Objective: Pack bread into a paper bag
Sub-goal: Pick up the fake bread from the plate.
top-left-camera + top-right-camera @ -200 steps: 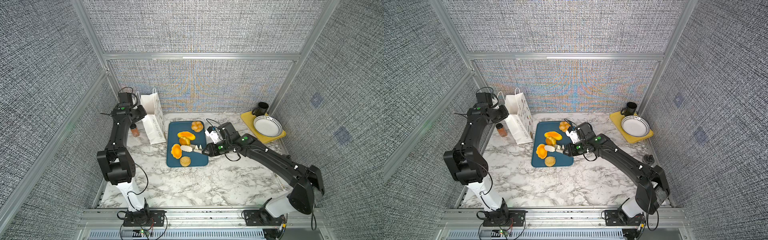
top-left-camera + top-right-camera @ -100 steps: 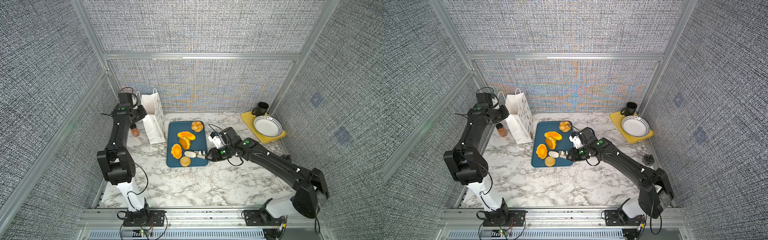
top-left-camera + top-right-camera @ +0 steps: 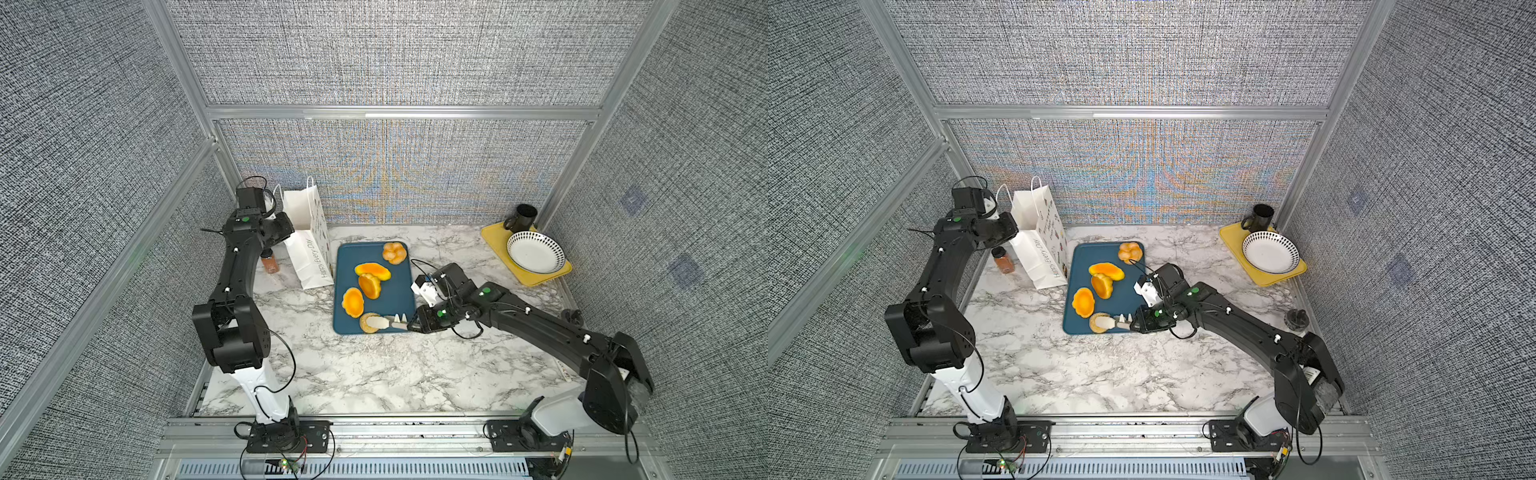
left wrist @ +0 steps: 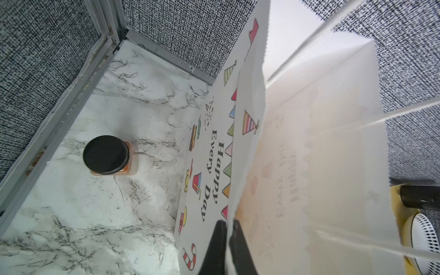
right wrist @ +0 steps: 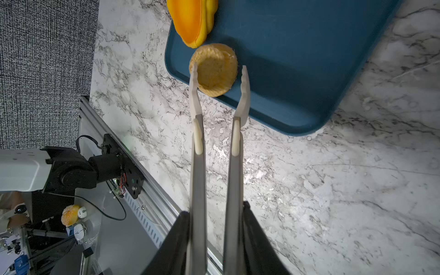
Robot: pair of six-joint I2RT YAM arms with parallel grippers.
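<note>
Bread round (image 5: 213,70) lies between tongs (image 5: 197,181) gripped by right fingers (image 5: 257,238); left fingers (image 4: 214,247) pinch bag (image 4: 309,142).

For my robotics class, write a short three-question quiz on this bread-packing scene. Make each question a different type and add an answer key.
1. Multiple choice: what is the left gripper pinching?
A. the rim of the paper bag
B. the spice jar
C. the black mug

2. True or false: the right gripper holds tongs, and their tips stand on either side of the pale round bun.

3. Count: how many pieces of bread show on the blue tray in the top views?

Key
1. A
2. True
3. Five
</note>
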